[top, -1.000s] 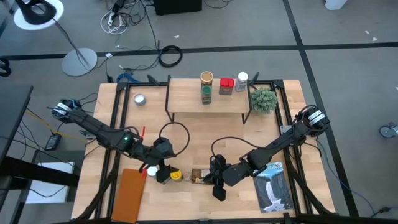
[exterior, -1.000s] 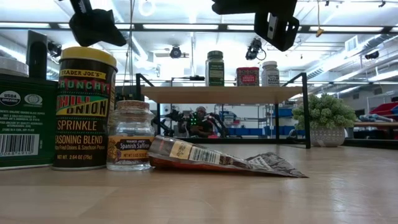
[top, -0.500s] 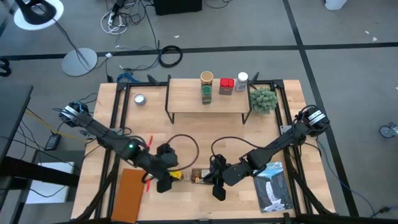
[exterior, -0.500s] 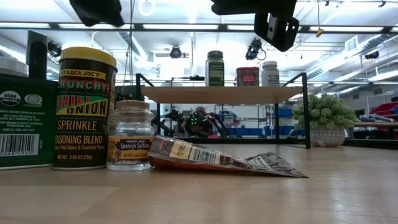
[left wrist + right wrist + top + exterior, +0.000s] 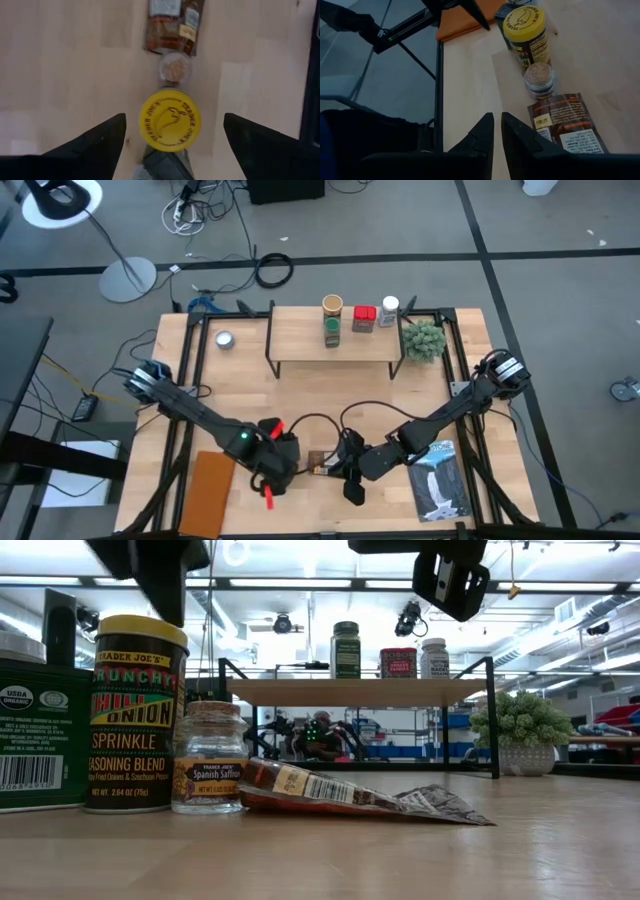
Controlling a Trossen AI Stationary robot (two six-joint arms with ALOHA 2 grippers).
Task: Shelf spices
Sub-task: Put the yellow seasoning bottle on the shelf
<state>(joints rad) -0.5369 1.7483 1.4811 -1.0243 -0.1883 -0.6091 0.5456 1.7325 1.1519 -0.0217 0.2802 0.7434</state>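
Above the yellow-lidded jar [image 5: 170, 119] near the table's front edge, the left gripper [image 5: 170, 145] hangs wide open, empty. Coming down crooked could topple the small saffron jar [image 5: 175, 67] (right beside it). Nearby, the right gripper [image 5: 497, 131] is pinched shut, holding nothing.

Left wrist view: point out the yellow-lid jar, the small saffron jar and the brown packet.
yellow-lid jar [image 5: 170, 119]: left wrist view, centre of its yellow lid.
small saffron jar [image 5: 175, 68]: left wrist view, on its tan top.
brown packet [image 5: 173, 25]: left wrist view, on its flat printed face.
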